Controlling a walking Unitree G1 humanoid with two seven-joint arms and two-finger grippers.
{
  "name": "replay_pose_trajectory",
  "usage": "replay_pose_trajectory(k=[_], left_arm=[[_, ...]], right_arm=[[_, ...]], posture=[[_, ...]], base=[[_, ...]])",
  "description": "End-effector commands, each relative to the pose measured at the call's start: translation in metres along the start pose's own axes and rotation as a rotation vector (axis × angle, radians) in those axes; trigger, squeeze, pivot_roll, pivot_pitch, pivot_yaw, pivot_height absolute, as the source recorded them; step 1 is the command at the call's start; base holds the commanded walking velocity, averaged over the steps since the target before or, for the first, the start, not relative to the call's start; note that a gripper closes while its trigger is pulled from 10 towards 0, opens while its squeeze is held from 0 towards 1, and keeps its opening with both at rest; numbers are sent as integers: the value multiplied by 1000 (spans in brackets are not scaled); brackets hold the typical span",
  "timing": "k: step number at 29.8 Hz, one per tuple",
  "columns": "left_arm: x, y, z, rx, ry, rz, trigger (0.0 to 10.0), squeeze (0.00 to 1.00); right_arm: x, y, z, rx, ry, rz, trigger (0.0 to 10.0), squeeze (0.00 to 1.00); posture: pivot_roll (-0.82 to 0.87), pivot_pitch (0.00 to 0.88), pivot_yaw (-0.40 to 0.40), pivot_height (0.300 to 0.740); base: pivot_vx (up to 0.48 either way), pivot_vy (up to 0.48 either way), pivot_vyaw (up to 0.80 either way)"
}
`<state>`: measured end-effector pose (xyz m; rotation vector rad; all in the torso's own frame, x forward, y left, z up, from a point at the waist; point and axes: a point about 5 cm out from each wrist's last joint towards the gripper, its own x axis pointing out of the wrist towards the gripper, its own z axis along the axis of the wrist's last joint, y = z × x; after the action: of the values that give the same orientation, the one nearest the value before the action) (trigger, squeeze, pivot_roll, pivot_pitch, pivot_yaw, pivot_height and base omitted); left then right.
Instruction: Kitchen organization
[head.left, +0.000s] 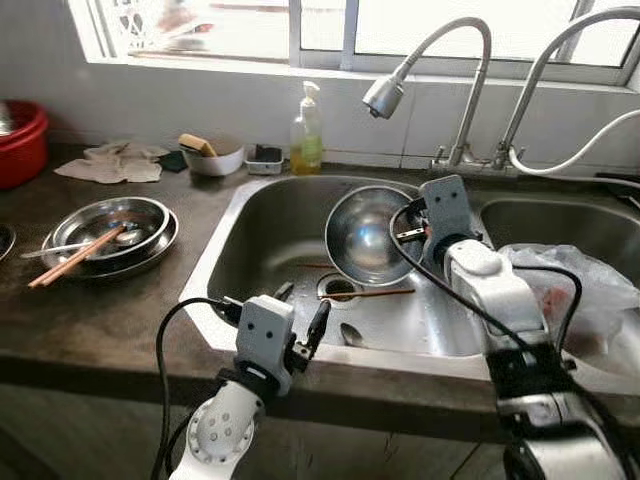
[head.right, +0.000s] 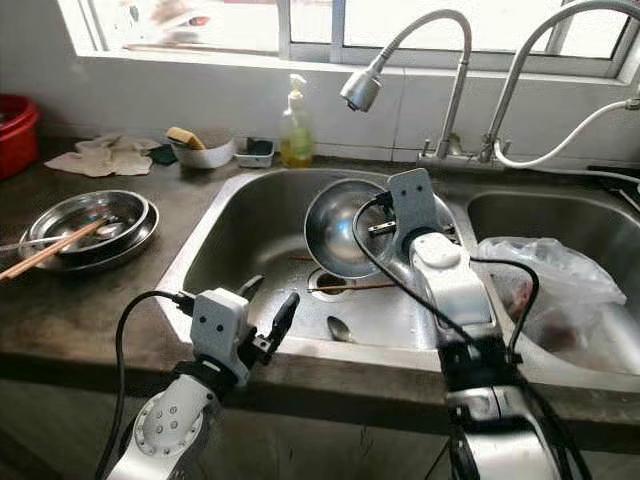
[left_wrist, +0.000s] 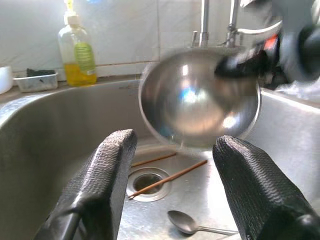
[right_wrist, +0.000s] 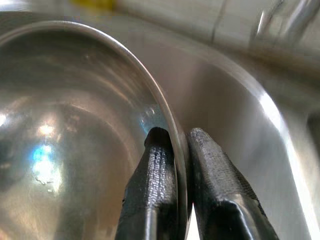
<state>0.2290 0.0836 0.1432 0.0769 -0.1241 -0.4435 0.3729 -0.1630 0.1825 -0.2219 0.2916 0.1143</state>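
Spread black fingers of the left gripper (head.left: 303, 322) hover at the steel sink's (head.left: 225, 250) front edge, while the right gripper (right_wrist: 172, 150) pinches the round shiny steel bowl's (head.left: 362, 235) rim above the drain.

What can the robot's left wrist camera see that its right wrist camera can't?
The left wrist view alone shows the left gripper, open, over the sink, plus a spoon and chopsticks by the drain, and the yellow soap bottle. The right wrist view alone shows, close up, two black fingers of the right gripper pinching the bowl's thin rim, one inside, one outside. Both views show the shiny steel bowl held tilted above the steel sink.
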Motion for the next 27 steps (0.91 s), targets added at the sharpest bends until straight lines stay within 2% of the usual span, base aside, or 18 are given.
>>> replay_pose_trajectory(k=[1,8,15,20,21,22,23,24,27], left_arm=[[-2,-3,3,2,2,-8,10000,0],[-10,-8,3,-6,18,-18,10000,0],[-18,-12,1,-18,40,-24,10000,0],[-21,-15,-1,-24,55,-31,10000,0],[-20,-15,-1,-21,56,-38,10000,0],[-20,-15,-1,-21,56,-38,10000,0],[-19,-14,-1,-20,56,-39,10000,0],[-19,-12,0,-16,54,-37,10000,0],[-18,-11,0,-13,54,-35,10000,0]], right_arm=[[4,-9,-4,33,55,-10,10000,0],[12,-18,-27,49,178,-23,10000,0],[14,-24,-48,44,240,-58,10000,0],[13,-27,-56,-12,277,-80,10000,0],[13,-30,-60,3,285,-96,10000,388],[13,-30,-60,3,285,-96,10000,388],[12,-32,-60,12,283,-105,10000,576],[13,-33,-60,26,277,-111,10000,1000],[13,-35,-57,38,256,-114,10000,1000]], posture=[[46,46,-72,740],[54,80,-79,740],[57,98,-82,740],[53,101,-79,740],[56,103,-83,740],[56,103,-83,740],[56,103,-83,740],[54,100,-81,740],[55,96,-79,740]], base=[[0,0,0],[0,0,0],[0,0,0],[0,0,0],[0,0,0],[0,0,0],[0,0,0],[0,0,0],[0,0,0]])
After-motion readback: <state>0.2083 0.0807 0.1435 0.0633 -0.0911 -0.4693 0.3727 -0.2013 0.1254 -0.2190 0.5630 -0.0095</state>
